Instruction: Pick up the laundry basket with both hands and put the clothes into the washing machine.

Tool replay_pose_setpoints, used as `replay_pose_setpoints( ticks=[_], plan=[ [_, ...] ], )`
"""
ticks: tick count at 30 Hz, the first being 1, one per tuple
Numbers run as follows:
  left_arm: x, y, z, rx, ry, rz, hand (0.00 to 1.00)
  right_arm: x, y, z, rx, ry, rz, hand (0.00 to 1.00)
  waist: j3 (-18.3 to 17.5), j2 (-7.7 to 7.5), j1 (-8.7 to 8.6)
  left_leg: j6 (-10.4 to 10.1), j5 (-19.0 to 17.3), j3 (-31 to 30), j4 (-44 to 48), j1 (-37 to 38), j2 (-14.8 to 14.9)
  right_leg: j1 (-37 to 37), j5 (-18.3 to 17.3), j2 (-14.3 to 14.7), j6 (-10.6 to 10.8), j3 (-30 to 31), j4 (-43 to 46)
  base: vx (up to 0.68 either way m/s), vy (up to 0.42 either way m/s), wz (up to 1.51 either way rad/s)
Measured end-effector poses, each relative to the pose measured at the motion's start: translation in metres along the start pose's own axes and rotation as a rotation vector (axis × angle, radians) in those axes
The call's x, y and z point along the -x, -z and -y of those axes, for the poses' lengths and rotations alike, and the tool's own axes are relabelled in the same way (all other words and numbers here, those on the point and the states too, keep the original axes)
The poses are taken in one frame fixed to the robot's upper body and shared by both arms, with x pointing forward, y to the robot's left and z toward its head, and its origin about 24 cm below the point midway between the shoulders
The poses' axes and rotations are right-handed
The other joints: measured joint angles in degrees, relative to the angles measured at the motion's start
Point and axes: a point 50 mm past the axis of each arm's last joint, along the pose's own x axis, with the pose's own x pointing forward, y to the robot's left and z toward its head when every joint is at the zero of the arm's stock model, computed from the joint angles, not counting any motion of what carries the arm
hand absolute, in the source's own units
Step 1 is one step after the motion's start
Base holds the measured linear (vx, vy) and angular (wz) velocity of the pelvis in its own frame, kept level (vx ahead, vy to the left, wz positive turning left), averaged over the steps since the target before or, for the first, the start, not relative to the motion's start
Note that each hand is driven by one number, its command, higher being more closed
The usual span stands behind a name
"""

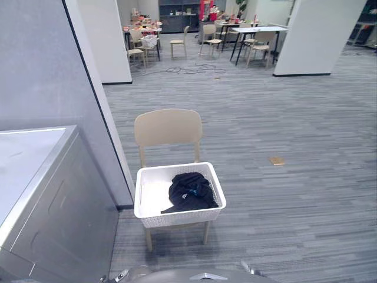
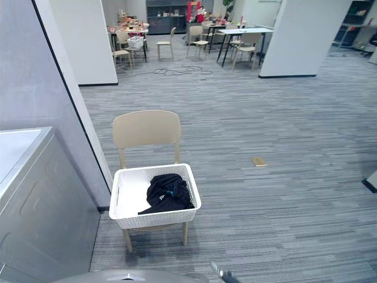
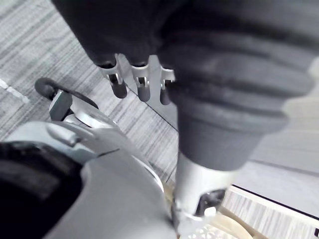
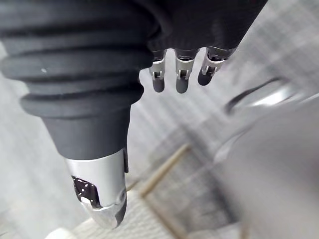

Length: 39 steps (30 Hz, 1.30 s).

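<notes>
A white lattice laundry basket (image 1: 179,219) sits on the seat of a beige chair (image 1: 168,127) just ahead of me. Inside it, toward its right side, lies a black garment (image 1: 188,191); the left part of the basket floor is bare. The grey washing machine (image 1: 41,183) stands at my left, its lid down, close beside the chair. My left hand (image 3: 139,82) hangs well above the floor, fingers relaxed and holding nothing. My right hand (image 4: 182,74) hangs the same way, fingers loose and empty. Both hands are well short of the basket.
A grey partition wall (image 1: 41,59) rises behind the washing machine. A small tan piece (image 1: 276,160) lies on the carpet to the right of the chair. Tables and chairs (image 1: 253,38) stand far back, beside a white pillar (image 1: 318,35).
</notes>
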Motion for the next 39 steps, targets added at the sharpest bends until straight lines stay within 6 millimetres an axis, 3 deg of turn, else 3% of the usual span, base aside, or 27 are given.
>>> replay_pose_setpoints(
  ticks=[2,3,4,5,6,7,9,10,12,15,19,21,25,29,36,39],
  plan=[
    [0.0,0.001,0.0,-0.061,-0.002,-0.012,0.0,0.011,-0.065,-0.033,-0.055,-0.1,0.321,0.0,0.1,0.12,-0.6,-1.3,-0.4,7.0,-12.0,4.2,-1.0,0.2,0.4,-1.1,0.3,-2.9,-1.1,0.0,-0.011,0.88],
    [-0.001,0.0,0.001,-0.076,0.0,-0.012,0.0,0.016,-0.081,-0.041,-0.058,-0.122,0.4,0.0,0.1,0.15,-0.63,-2.2,-0.2,8.1,-15.9,5.7,-1.6,0.2,0.4,-1.2,0.4,-3.6,-1.3,0.01,0.054,0.77],
    [-0.002,-0.002,0.002,-0.102,0.005,-0.014,0.0,0.03,-0.111,-0.051,-0.067,-0.162,0.549,0.0,0.3,-0.06,-0.58,-5.6,1.5,9.4,-22.4,7.9,-2.5,0.0,0.6,-1.6,0.6,-4.5,-1.7,0.01,0.061,0.63],
    [-0.003,-0.005,0.004,-0.149,0.008,-0.011,0.0,0.046,-0.136,-0.063,-0.042,-0.18,0.695,0.0,0.9,-0.14,-0.46,-5.8,3.3,9.1,-26.1,8.6,-4.0,0.1,1.3,-2.0,1.1,-4.8,-2.7,0.01,0.056,0.53],
    [-0.003,-0.006,0.004,-0.171,0.006,-0.005,0.0,0.053,-0.147,-0.07,-0.034,-0.192,0.763,0.0,1.0,0.2,-0.55,-5.8,3.9,8.7,-27.1,8.8,-4.5,0.4,2.0,-2.1,1.5,-5.0,-3.6,0.0,0.045,0.28],
    [-0.004,-0.009,0.006,-0.215,0.008,0.005,0.0,0.067,-0.166,-0.08,-0.011,-0.216,0.875,0.0,1.3,-0.63,-0.5,-5.8,4.6,8.1,-28.7,8.7,-5.2,0.6,3.6,-2.1,1.9,-5.3,-5.7,0.01,0.046,0.11],
    [-0.005,-0.014,0.011,-0.309,0.03,0.022,0.0,0.088,-0.187,-0.092,-0.003,-0.237,1.016,0.0,1.4,-0.1,-0.43,-5.5,5.6,7.9,-30.8,8.6,-6.1,1.1,5.5,-2.6,2.3,-5.6,-8.5,0.04,0.077,0.11],
    [-0.006,-0.019,0.014,-0.361,0.041,0.036,0.0,0.101,-0.194,-0.099,0.01,-0.262,1.093,0.0,2.0,0.0,-0.43,-5.3,6.0,7.3,-31.6,8.5,-6.6,1.9,6.3,-2.5,2.7,-6.3,-10.2,0.06,0.059,0.22],
    [-0.007,-0.027,0.019,-0.439,0.06,0.062,0.0,0.11,-0.198,-0.106,0.085,-0.284,1.155,0.0,2.6,-0.21,-0.21,-5.2,6.1,6.4,-31.7,7.7,-7.3,2.7,7.3,-2.7,3.0,-7.4,-12.2,0.06,0.037,0.25],
    [-0.008,-0.032,0.024,-0.515,0.082,0.082,0.0,0.109,-0.198,-0.121,0.209,-0.334,1.161,0.0,2.6,-0.14,0.07,-5.1,6.2,5.9,-31.8,5.8,-7.6,2.0,8.0,-2.7,3.2,-8.1,-13.7,0.03,0.016,0.13],
    [-0.009,-0.042,0.035,-0.62,0.116,0.122,0.0,0.073,-0.203,-0.14,0.465,-0.411,1.025,0.0,3.6,-0.03,0.71,-4.8,6.5,5.2,-31.7,3.2,-7.7,0.0,8.6,-2.7,3.3,-8.7,-14.0,0.02,-0.003,0.1],
    [-0.009,-0.055,0.046,-0.654,0.143,0.167,0.0,0.063,-0.213,-0.153,0.534,-0.429,0.997,0.0,6.4,0.23,1.05,-4.7,6.6,4.8,-30.7,1.5,-7.7,-1.2,8.8,-2.8,3.1,-9.1,-13.2,-0.03,-0.003,0.1],
    [-0.006,-0.093,0.078,-0.698,0.201,0.301,0.0,0.05,-0.254,-0.183,0.684,-0.431,0.967,0.0,14.5,0.54,1.82,-4.5,6.6,2.3,-26.0,-5.8,-7.0,-7.0,9.0,-3.1,2.8,-10.1,-9.6,-0.12,0.008,0.21],
    [0.0,-0.118,0.105,-0.709,0.247,0.399,0.0,0.033,-0.287,-0.2,0.661,-0.339,0.855,0.0,19.6,1.34,3.22,-3.8,6.4,1.7,-23.1,-9.6,-7.0,-10.1,9.3,-3.8,2.5,-10.1,-7.6,-0.1,0.039,0.07],
    [0.01,-0.136,0.132,-0.542,0.3,0.467,0.0,0.056,-0.348,-0.208,0.38,-0.253,0.875,0.0,24.0,2.72,4.89,-2.7,7.5,1.9,-22.3,-15.2,-7.0,-15.8,11.2,-4.1,2.4,-9.8,-7.2,-0.09,0.041,-0.01],
    [0.012,-0.132,0.138,-0.48,0.315,0.457,0.0,0.056,-0.352,-0.204,0.33,-0.233,0.876,0.0,24.2,2.84,5.02,-2.6,8.0,2.2,-22.7,-16.1,-7.1,-16.9,11.2,-4.4,2.4,-9.9,-7.0,-0.01,0.004,0.02]
  ],
)
